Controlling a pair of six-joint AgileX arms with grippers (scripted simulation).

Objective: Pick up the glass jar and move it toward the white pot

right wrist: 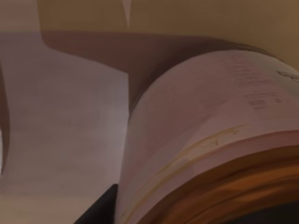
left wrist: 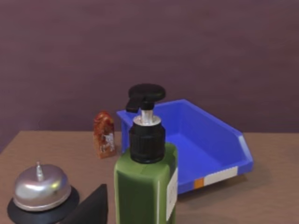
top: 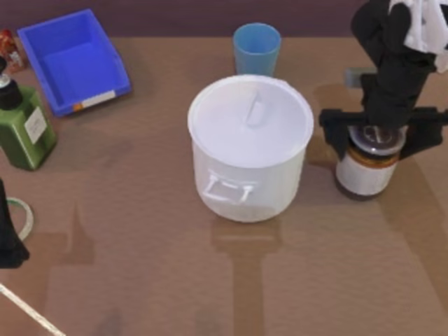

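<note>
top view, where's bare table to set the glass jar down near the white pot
Free: the strip between the white pot and the glass jar, and the wide front stretch of table below both. Crowded: the far left, with the blue bin, green pump bottle and the parked left arm. The right end effector is at the jar's lid.

A blue bin (top: 73,59) sits at the table's (top: 140,280) far left corner, a green pump bottle (top: 23,122) just in front of it, a reddish-brown carved block (left wrist: 104,134) to its left, a light blue cup (top: 257,47) well to its right. A silver bell (left wrist: 41,189) stands near the bottle.
</note>
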